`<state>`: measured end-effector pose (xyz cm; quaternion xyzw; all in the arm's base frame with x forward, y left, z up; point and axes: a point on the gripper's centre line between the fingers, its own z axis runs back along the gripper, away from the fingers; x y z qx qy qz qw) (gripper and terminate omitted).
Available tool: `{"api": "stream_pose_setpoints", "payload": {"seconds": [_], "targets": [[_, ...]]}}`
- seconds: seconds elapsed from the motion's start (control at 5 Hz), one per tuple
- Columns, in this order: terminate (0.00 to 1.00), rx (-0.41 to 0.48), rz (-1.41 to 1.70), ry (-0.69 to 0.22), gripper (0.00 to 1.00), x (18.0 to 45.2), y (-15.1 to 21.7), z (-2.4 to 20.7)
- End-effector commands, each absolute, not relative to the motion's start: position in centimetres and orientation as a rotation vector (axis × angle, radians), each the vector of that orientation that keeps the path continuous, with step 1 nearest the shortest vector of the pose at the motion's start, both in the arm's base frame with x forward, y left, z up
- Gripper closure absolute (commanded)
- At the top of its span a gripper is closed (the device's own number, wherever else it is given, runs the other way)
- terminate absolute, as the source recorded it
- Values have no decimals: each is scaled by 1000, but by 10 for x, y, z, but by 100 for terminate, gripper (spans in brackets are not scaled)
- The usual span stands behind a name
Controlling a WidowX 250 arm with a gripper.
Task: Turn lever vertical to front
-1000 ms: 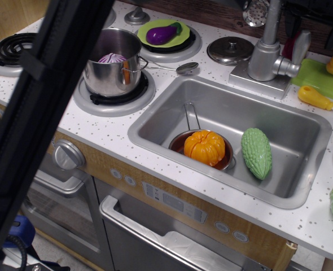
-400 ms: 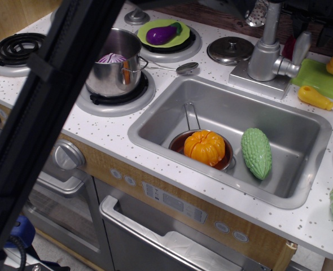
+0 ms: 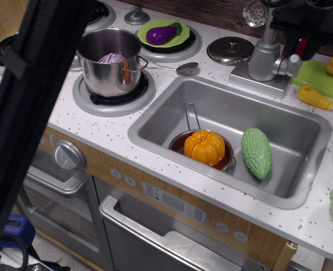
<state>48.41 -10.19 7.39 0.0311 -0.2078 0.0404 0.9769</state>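
The faucet body (image 3: 264,59) stands behind the sink, its spout head (image 3: 254,14) at the top edge. The lever (image 3: 293,58) juts from the body's right side; only a short, foreshortened silver end shows, pointing toward the front. My gripper (image 3: 303,38) is a dark shape at the top right, directly above and behind the lever. Its fingers blend into the dark background, so I cannot tell whether they hold the lever.
The sink (image 3: 155,138) holds a pan with an orange pumpkin (image 3: 204,147) and a green gourd (image 3: 257,152). A pot (image 3: 111,70), an eggplant plate (image 3: 162,34) and a lid (image 3: 229,49) sit to the left. A green board (image 3: 324,76) lies to the right. A black arm (image 3: 25,113) crosses the left foreground.
The lever's paddle stood upright beside the faucet; now it is tipped toward the front and looks short. The gripper came down over it, and the black arm shifted left.
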Motion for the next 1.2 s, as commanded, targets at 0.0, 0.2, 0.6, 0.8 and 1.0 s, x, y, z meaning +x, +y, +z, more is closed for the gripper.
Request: {"api": "stream_pose_setpoints", "payload": {"seconds": [0.0,0.2,0.6,0.8,1.0], "targets": [[0,-2,111,-499,0,478,-110,107],[0,-31,123,-491,0,477,-109,97],[0,-21,123,-403,0,482,-106,109],[0,-5,99,-290,0,488,-104,120],[100,-5,99,-290,0,488,-104,120]]}}
